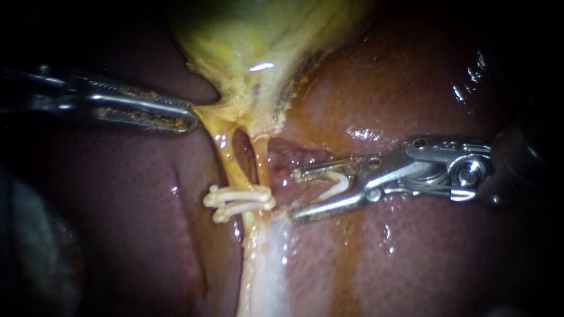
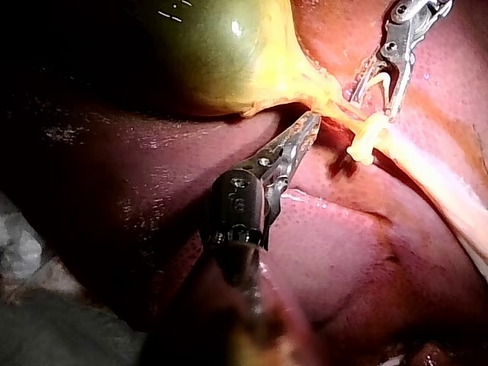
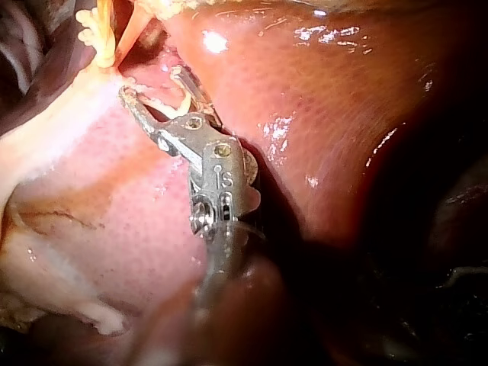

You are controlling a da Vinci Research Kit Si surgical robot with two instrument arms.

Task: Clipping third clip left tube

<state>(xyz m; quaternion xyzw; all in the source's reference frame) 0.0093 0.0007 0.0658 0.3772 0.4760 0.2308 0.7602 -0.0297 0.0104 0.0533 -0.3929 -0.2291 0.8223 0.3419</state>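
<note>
The green-yellow gallbladder (image 1: 252,35) hangs at the top, and two yellow tubes run down from its neck. The left tube (image 1: 226,161) and the right tube (image 1: 262,167) have a dark gap between them. Two white clips (image 1: 238,202) sit side by side across the left tube lower down. My left instrument (image 1: 191,116) is shut on the yellow tissue at the gallbladder's neck and holds it taut to the left. My right instrument (image 1: 294,196) lies just right of the tubes. Its jaws stand wide apart and carry an open white clip (image 1: 336,183). The tubes lie outside those jaws.
Dark red, wet liver (image 1: 411,88) surrounds the tubes on both sides. A pale white band of tissue (image 1: 264,270) runs downward from below the clips. In the left wrist view my right instrument (image 2: 374,103) is beyond my left instrument's tip (image 2: 311,120).
</note>
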